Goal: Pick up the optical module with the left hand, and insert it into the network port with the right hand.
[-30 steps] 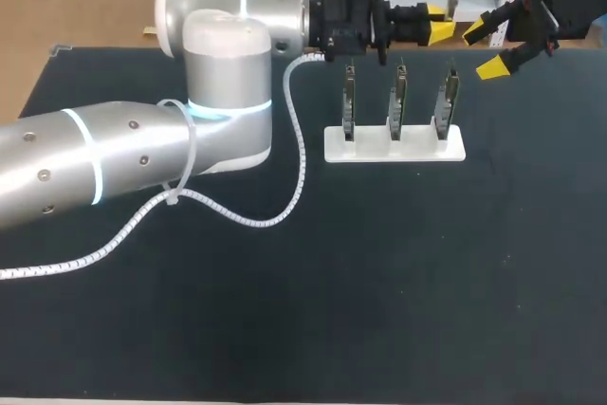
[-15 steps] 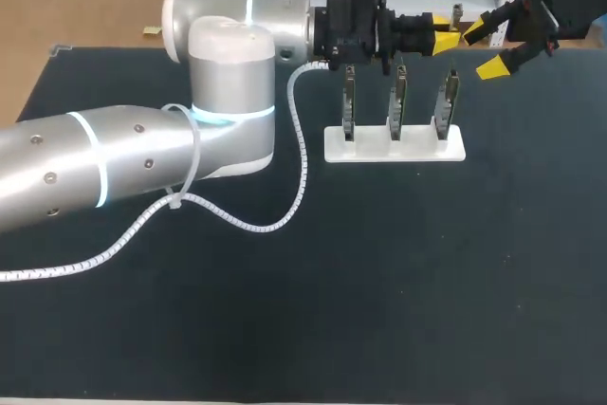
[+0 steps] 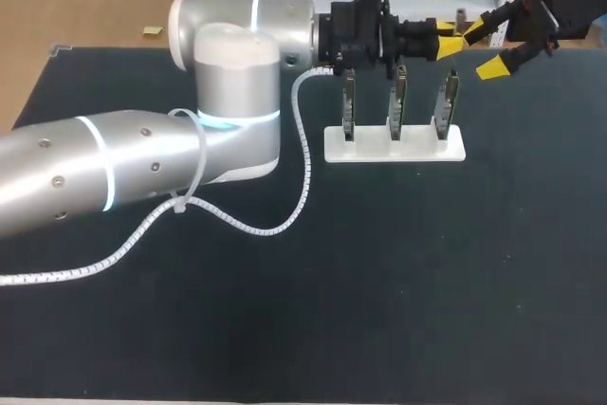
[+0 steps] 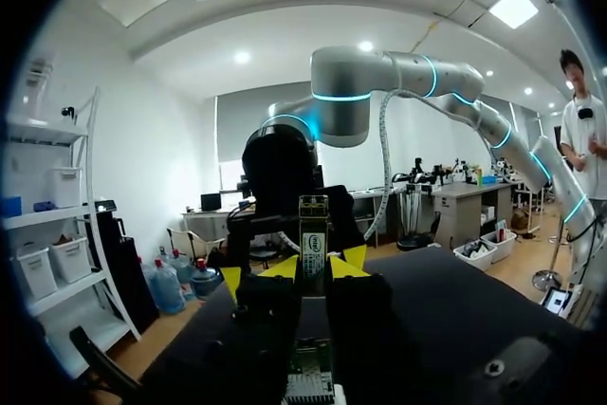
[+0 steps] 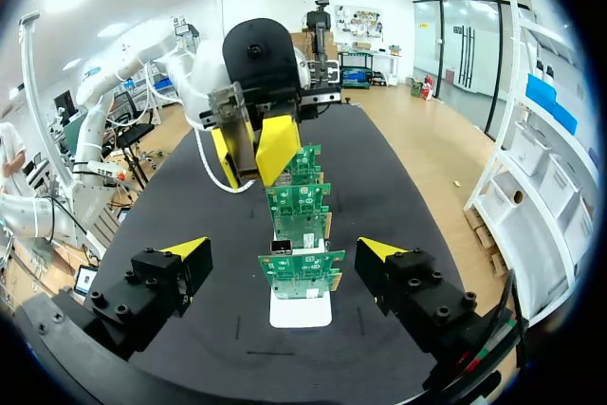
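**While the left claw (image 4: 313, 267) pinches the optical module (image 4: 313, 234), the right claw (image 5: 283, 249) hangs spread beside it**

Viewed from above, a white stand (image 3: 394, 149) sits at about 1 o'clock from the centre of the table (image 3: 379, 282). It holds three circuit boards (image 3: 398, 101) upright in a row. The robot's left arm enters from 9 o'clock and lies level across the table, with its claw over the boards at 12 o'clock of the stand. Its yellow tips press on the module from two sides. The module is lifted clear of the table and its far end juts past the tips, probably to leave a free length for a second grasp. The right claw, at 1 o'clock of the stand and near the left tips, is wide apart and holds nothing. It faces the board row end-on, a pose that would suit lining up an insertion. Pickup looks complete, and handover is judged the step in hand. The network port presumably sits on one of the boards, but which one cannot be told.
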You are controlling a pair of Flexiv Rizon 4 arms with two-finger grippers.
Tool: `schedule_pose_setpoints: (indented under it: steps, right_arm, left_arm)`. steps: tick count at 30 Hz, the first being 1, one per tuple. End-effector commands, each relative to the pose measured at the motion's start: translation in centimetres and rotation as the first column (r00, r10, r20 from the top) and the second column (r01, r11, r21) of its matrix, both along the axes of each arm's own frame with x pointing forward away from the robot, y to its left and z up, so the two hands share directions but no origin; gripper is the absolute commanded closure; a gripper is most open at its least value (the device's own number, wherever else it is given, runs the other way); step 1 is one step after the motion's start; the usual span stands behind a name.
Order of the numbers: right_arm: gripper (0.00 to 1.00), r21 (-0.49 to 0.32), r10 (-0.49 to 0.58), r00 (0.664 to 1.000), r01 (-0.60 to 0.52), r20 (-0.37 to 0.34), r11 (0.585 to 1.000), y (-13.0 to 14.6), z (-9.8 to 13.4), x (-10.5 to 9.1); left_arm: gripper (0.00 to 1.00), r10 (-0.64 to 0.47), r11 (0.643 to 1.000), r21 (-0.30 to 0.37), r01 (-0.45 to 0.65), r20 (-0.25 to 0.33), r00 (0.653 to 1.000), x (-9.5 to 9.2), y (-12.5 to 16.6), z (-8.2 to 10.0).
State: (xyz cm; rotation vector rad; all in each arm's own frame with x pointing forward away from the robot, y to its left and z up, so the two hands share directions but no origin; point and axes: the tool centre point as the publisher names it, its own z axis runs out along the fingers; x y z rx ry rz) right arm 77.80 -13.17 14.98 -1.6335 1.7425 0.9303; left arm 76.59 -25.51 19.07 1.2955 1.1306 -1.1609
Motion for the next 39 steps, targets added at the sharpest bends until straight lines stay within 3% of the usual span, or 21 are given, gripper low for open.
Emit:
schedule_pose_setpoints:
  steps: [1, 9, 39]
  right_arm:
    - [0.0, -0.001, -0.003, 1.0, 0.003, 0.002, 1.0, 0.03, 0.03, -0.16]
    - [0.0, -0.001, -0.003, 1.0, 0.003, 0.002, 1.0, 0.03, 0.03, -0.16]
    - [0.0, -0.001, -0.003, 1.0, 0.003, 0.002, 1.0, 0.03, 0.03, -0.16]
  left_arm:
    - [1.0, -0.001, 1.0, 0.0, 0.001, -0.007, 1.0, 0.09, -0.45, -0.28]
    - [1.0, 0.013, 1.0, -0.003, -0.013, -0.046, 0.999, 0.01, -0.63, -0.48]
    - [1.0, 0.026, 0.999, 0.022, -0.025, -0.06, 0.998, 0.1, -0.84, -0.8]
